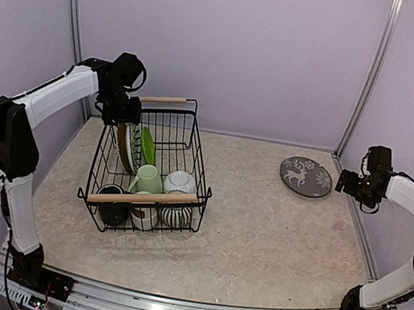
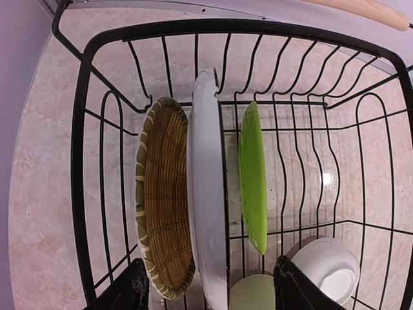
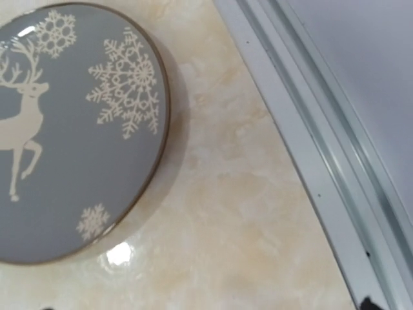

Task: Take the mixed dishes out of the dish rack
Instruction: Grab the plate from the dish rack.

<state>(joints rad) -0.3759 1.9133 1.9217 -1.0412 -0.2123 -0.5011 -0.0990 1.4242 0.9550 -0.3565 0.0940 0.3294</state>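
Note:
The dish rack [image 1: 193,144] is a black wire basket with two wooden handles, standing left of centre. Upright at its back are a woven brown plate with a striped rim [image 2: 164,194], a white plate [image 2: 206,194] and a lime-green plate [image 2: 253,174]. Nearer the front lie a pale green mug [image 1: 149,179], a white bowl [image 1: 180,181], a dark teal mug [image 1: 112,197] and a striped mug [image 1: 177,215]. My left gripper [image 2: 210,292] hangs open over the rack's back. Its fingers [image 2: 129,287] straddle the woven and white plates without clamping them. My right gripper [image 1: 346,181] is open and empty at the far right.
A grey plate with a white reindeer and snowflakes [image 3: 71,129] lies flat on the table beside my right gripper. The metal frame rail [image 3: 310,155] and the wall run close along the right. The rack's far handle [image 1: 163,99] sits just right of my left wrist.

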